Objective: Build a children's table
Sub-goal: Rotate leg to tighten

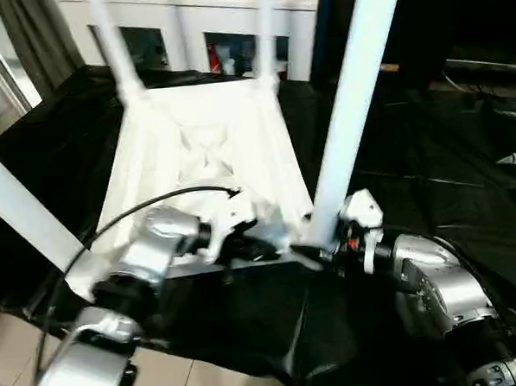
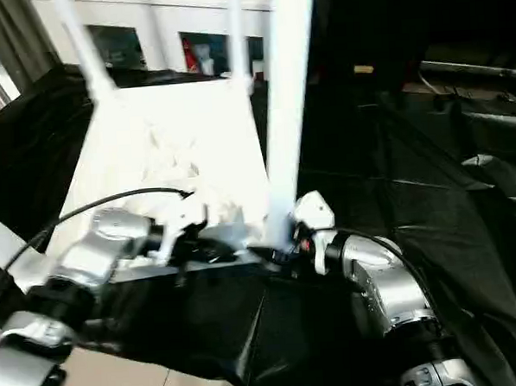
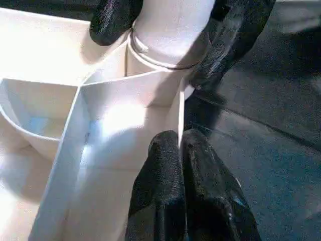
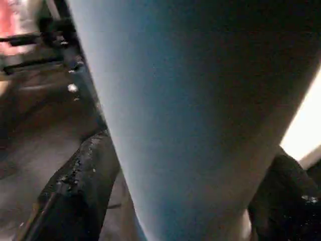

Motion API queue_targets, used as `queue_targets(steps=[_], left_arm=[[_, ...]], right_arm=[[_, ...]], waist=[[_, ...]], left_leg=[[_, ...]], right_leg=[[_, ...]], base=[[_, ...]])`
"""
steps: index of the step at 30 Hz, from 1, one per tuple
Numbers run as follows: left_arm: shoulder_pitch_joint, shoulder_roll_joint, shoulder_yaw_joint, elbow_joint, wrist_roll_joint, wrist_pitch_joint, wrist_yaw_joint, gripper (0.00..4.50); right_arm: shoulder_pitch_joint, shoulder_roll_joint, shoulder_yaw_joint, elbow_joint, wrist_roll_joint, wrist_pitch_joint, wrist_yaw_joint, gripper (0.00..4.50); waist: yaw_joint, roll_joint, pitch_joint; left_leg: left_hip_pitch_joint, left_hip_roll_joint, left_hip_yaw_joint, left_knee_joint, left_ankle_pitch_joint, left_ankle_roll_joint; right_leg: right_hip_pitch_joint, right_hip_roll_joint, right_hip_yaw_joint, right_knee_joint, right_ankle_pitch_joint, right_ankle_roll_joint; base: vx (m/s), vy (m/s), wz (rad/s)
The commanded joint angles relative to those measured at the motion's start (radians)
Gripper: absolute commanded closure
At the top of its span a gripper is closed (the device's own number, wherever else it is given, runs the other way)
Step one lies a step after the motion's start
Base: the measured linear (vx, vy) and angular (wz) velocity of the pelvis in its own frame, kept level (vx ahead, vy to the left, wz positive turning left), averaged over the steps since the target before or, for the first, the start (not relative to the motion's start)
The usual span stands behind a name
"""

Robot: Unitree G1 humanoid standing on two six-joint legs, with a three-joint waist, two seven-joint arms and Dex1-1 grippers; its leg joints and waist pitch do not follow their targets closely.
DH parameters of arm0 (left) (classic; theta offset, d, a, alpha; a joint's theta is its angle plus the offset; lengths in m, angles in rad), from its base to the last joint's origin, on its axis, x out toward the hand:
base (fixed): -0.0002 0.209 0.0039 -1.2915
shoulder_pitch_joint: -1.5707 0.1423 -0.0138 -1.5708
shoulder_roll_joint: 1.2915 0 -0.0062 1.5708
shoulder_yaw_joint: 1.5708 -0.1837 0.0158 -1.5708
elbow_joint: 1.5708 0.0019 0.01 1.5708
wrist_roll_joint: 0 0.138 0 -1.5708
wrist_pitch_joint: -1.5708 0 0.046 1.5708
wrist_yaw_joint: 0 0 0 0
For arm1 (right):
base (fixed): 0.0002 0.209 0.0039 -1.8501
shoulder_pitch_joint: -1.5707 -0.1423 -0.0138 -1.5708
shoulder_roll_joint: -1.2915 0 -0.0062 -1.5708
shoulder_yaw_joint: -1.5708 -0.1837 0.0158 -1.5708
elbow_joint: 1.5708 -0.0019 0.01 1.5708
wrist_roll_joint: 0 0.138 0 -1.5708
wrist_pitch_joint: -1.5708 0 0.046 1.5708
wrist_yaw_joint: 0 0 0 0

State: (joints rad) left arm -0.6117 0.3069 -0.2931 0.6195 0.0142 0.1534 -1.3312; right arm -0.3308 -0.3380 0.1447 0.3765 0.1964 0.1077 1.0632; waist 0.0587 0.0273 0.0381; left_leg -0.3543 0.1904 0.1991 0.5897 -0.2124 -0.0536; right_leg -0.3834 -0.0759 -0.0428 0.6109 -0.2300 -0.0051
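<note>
Black sheeting [image 1: 430, 175] spreads beneath and beyond both end effectors; white cabinets [image 1: 189, 32] stand well behind, tiled floor [image 1: 7, 353] below.

The table top [image 1: 208, 152] is white, its underside crossed by raised ribs, and its 4 legs [image 1: 348, 102] are white too. A black sheet [image 1: 430, 175] covers the surface. Both forearms [image 1: 436, 279] are silver, the fingers [image 3: 165, 191] black.

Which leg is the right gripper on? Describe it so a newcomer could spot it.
Start from the white table top lying ribbed side up on the black sheet. Go to its near corner on the robot's right: the leg standing there has the right gripper around its base, unlike the other legs.
</note>
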Motion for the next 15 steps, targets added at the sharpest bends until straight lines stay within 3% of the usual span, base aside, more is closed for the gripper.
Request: queue_targets(steps=[1, 2, 9, 13, 14, 15], left_arm=[[0.031, -0.007, -0.064, 0.014, 0.016, 0.029, -0.04, 4.5], [0.03, -0.008, -0.065, 0.017, 0.017, 0.028, -0.042, 4.5], [0.036, -0.026, -0.061, 0.021, 0.023, 0.025, 0.003, 4.5], [0.022, -0.049, -0.036, 0.053, 0.029, 0.008, 0.075, 4.5], [0.007, -0.072, -0.021, 0.084, 0.034, -0.001, 0.132, 4.5], [0.007, -0.072, -0.021, 0.084, 0.034, -0.001, 0.132, 4.5]], right_arm=[[-0.028, -0.01, -0.006, 0.008, 0.019, 0.014, 0.025, 0.94], [-0.031, -0.012, -0.011, 0.014, 0.02, 0.017, 0.023, 1.27], [0.015, 0.01, -0.023, 0.017, 0.015, 0.014, -0.036, 1.72], [0.034, 0.037, -0.021, 0.004, 0.008, 0.027, -0.085, 1.98], [0.042, 0.06, -0.017, 0.002, -0.013, 0.033, -0.144, 1.98], [0.042, 0.06, -0.017, 0.002, -0.013, 0.033, -0.144, 1.98]], waist=[[0.003, -0.005, -0.049], [0.002, -0.006, -0.05], [0.003, -0.003, -0.053], [0.0, -0.003, -0.046], [-0.002, 0.024, -0.044], [-0.006, 0.014, -0.042]], left_leg=[[0.004, 0.051, -0.018, -0.064, -0.089, 0.101], [0.003, 0.049, -0.018, -0.064, -0.084, 0.099], [0.003, 0.048, -0.019, -0.061, -0.069, 0.103], [0.008, 0.049, -0.02, -0.069, -0.139, 0.072], [0.011, 0.048, -0.021, -0.071, -0.159, 0.054], [0.017, 0.05, -0.019, -0.074, -0.185, 0.043]], right_leg=[[0.045, -0.071, 0.041, -0.054, 0.071, -0.305], [0.046, -0.069, 0.04, -0.054, 0.077, -0.305], [0.048, -0.069, 0.039, -0.051, 0.12, -0.31], [0.044, -0.07, 0.04, -0.064, 0.006, -0.298], [0.039, -0.069, 0.04, -0.068, -0.033, -0.288], [0.036, -0.066, 0.04, -0.076, -0.053, -0.283]], base=[[0.0, 0.0, 0.0], [0.0, 0.0, 0.0], [0.0, 0.0, 0.0], [0.0, 0.0, 0.0], [0.0, 0.0, 0.0], [0.0, 0.0, 0.0]])
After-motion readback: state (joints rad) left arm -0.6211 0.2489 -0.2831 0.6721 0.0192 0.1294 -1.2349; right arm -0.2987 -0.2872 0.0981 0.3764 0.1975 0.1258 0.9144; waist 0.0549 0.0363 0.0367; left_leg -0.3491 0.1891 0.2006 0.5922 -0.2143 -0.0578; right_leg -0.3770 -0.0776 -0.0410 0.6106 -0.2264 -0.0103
